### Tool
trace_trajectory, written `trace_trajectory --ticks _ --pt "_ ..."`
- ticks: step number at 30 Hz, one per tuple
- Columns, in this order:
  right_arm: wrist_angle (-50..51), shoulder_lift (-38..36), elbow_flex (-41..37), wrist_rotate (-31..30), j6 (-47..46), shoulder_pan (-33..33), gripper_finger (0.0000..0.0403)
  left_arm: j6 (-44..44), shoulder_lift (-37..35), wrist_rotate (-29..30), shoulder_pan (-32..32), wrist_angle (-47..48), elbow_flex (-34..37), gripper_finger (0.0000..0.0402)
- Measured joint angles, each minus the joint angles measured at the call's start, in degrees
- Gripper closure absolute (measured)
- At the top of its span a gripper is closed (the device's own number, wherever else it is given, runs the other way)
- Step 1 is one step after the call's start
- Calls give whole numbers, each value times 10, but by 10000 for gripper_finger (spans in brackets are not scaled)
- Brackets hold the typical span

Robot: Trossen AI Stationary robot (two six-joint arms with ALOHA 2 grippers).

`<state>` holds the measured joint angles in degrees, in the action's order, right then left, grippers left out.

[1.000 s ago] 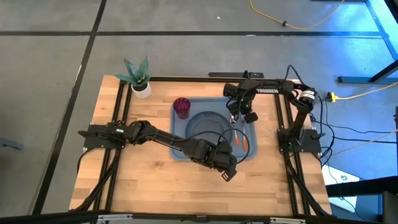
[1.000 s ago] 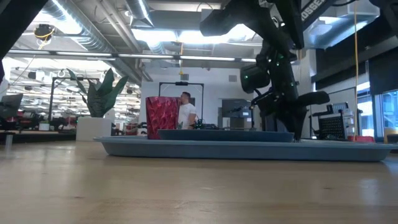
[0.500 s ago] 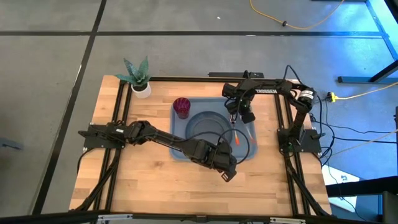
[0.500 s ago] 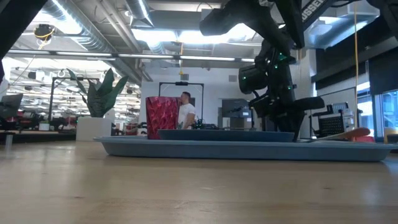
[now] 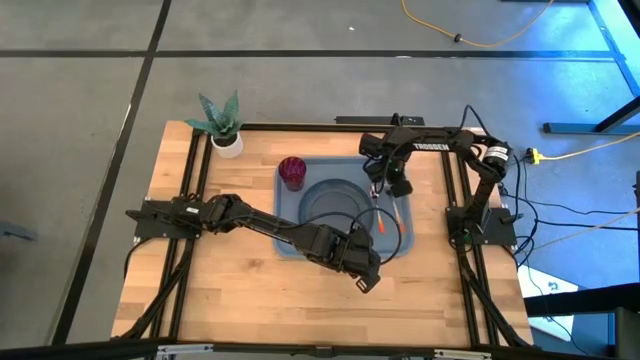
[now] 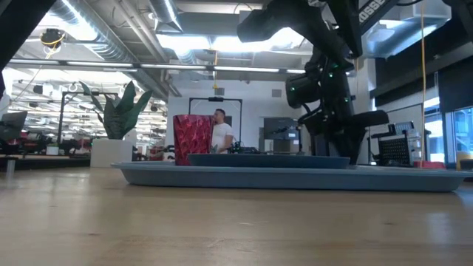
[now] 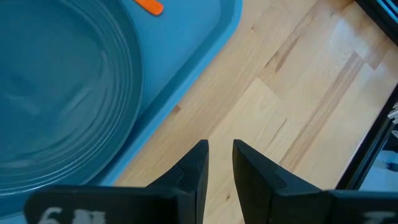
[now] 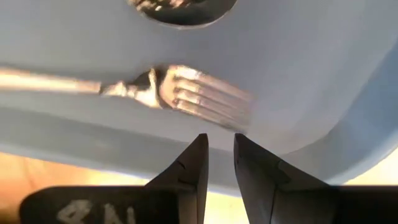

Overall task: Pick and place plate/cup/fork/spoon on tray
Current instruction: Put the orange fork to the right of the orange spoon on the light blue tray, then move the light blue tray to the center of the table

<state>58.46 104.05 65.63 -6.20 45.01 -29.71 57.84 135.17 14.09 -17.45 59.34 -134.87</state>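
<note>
From above, your wooden surface carries the tray at frame centre, holding plate, cup, and orange handles.

The level view adds a person behind the cup.

Your left tool, slightly open, hovers beside the tray.

Your right tool, slightly open and empty, hangs over the fork; the spoon is cut off.

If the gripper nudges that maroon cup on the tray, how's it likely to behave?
The cup stands upright in a corner of the tray, so the raised rim would probably stop a slide. Its small round base suggests it's light and may tip; once tipped, it could roll.
</note>
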Motion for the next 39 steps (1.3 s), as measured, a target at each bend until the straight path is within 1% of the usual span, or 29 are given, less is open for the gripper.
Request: trace_trajectory --ticks 5,8,11,13,16,19,22,24,26,27,28,31,33,37,39 --pt "31 0 9 0 -33 7 325 0 0 0 0 0 0 337" --pt "67 -1 38 47 -67 7 325 0 0 4 0 2 0 337" --pt "109 -22 64 102 -91 8 325 1 0 21 0 17 -1 337" --pt "123 -51 77 130 -98 8 325 6 -6 33 0 46 -1 337" --pt "126 -115 87 155 -105 9 330 29 -20 55 1 101 -1 337" --pt "122 -188 89 164 -121 9 351 47 -32 62 5 154 -1 337" --pt "117 -253 89 168 -138 9 381 55 -44 64 11 212 -1 337" --pt "115 -291 89 168 -147 9 396 74 -53 74 14 255 -1 338" --pt "114 -324 89 167 -166 10 396 81 -62 87 19 305 -1 344" --pt "113 -339 89 163 -177 10 396 82 -69 92 21 316 0 349" --pt "113 -354 89 157 -189 10 397 73 -76 100 25 308 2 355" --pt "114 -386 89 108 -239 10 399 27 -100 133 35 305 6 380" --pt "113 -400 89 74 -284 9 399 -11 -113 145 47 309 6 396" --pt "113 -409 89 45 -377 9 399 -88 -147 157 74 309 7 400" --pt "113 -408 89 25 -417 9 399 -140 -166 157 84 306 9 401"
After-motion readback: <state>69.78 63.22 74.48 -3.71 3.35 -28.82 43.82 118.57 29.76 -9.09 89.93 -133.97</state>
